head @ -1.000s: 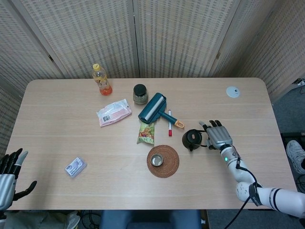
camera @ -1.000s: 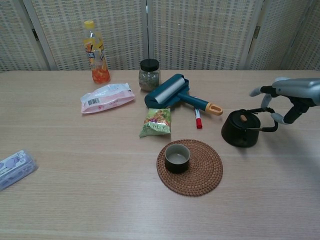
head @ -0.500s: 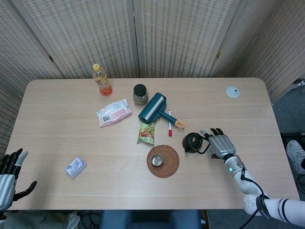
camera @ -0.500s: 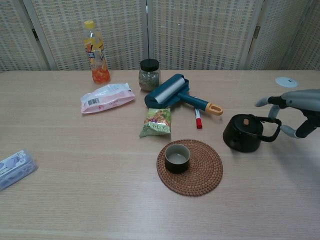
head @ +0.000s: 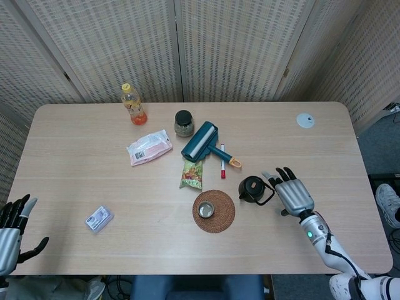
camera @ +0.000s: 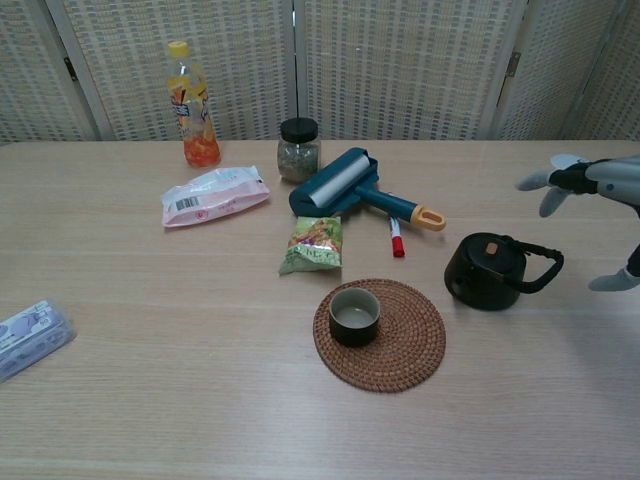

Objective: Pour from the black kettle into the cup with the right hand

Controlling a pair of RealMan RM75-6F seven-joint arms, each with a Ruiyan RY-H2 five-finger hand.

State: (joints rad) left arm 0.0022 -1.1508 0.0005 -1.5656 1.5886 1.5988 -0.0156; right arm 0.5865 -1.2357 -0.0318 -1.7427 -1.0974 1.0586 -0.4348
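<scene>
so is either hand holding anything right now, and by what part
Nothing is held. The right hand is spread open beside the kettle, clear of its handle; the left hand is open too.

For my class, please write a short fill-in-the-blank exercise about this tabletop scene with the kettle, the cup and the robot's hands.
1. The cup stands on a round woven ____.
2. The black kettle rests on the table with its handle pointing toward the robot's ____ hand.
3. The right hand is open and holds ____.
4. The red marker lies beside the teal lint ____.

Missing words: coaster; right; nothing; roller
</scene>
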